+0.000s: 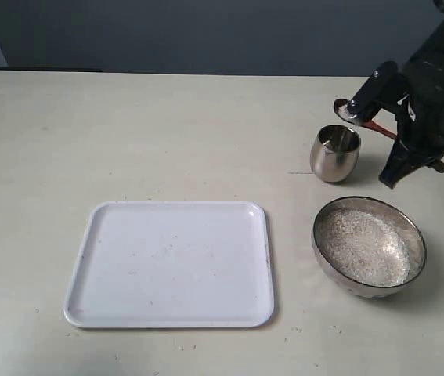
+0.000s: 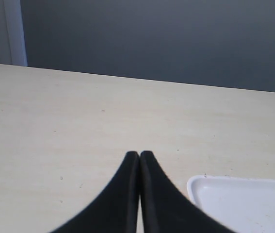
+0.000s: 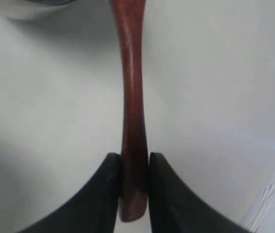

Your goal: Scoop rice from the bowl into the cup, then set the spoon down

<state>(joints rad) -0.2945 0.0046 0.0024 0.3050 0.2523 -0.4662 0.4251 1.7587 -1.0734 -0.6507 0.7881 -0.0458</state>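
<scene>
pale matte tabletop (image 1: pixel 128 125) held a shiny round steel bowl (image 1: pixel 345 286) of grainy rice (image 1: pixel 362 244) beside a small steel cup (image 1: pixel 333 160). right gripper (image 3: pixel 135 158) pinched the glossy reddish wooden spoon (image 3: pixel 132 97) near the cup; left gripper (image 2: pixel 139 154) sat closed, empty.

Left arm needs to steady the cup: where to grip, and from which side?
Likely mid-body on the cup, jaws spanning its rounded sides, coming in level from the exterior view's left. It stands upright; the spoon, held by the right gripper, crowds its top and right, and the bowl sits close in front.
</scene>
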